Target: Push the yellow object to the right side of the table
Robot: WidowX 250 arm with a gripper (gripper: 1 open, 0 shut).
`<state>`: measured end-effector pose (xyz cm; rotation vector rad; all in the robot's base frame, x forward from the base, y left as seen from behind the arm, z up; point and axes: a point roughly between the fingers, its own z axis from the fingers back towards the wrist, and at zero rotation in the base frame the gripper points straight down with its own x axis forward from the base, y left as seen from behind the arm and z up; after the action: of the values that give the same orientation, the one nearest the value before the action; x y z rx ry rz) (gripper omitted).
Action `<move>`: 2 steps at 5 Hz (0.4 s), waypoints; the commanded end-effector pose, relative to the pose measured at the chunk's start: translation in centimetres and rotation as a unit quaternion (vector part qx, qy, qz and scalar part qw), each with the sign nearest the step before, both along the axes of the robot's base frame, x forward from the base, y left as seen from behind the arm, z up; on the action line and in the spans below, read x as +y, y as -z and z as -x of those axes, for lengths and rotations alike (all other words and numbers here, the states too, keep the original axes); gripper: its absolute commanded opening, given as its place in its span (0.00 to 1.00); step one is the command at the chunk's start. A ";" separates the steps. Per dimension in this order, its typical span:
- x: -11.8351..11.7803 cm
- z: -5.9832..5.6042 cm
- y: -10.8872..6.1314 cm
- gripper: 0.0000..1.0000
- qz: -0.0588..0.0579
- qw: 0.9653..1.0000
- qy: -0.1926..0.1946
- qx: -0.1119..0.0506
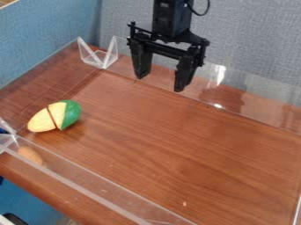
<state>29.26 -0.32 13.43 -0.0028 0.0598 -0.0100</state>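
Observation:
The yellow object (55, 117) is a small rounded yellow-orange wedge with a bright green end, lying near the left edge of the table (177, 149). My gripper (163, 74) hangs above the far middle of the tabletop, well to the right of and behind the toy. Its two black fingers (140, 61) stand wide apart with nothing between them. Gripper and toy are clearly apart.
Low clear acrylic walls (235, 88) ring the reddish-brown wood-grain tabletop. A clear folded piece (97, 54) stands at the far left corner. A blue wall (70, 26) rises behind. Bare wood stretches from the toy to the right side.

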 end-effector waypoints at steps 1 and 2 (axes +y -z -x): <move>-1.0 -0.1 1.2 1.00 0.000 0.999 0.045 0.008; 0.1 1.1 2.4 1.00 0.002 0.996 0.086 0.015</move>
<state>27.88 -0.42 9.54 -0.0079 0.1473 -0.1802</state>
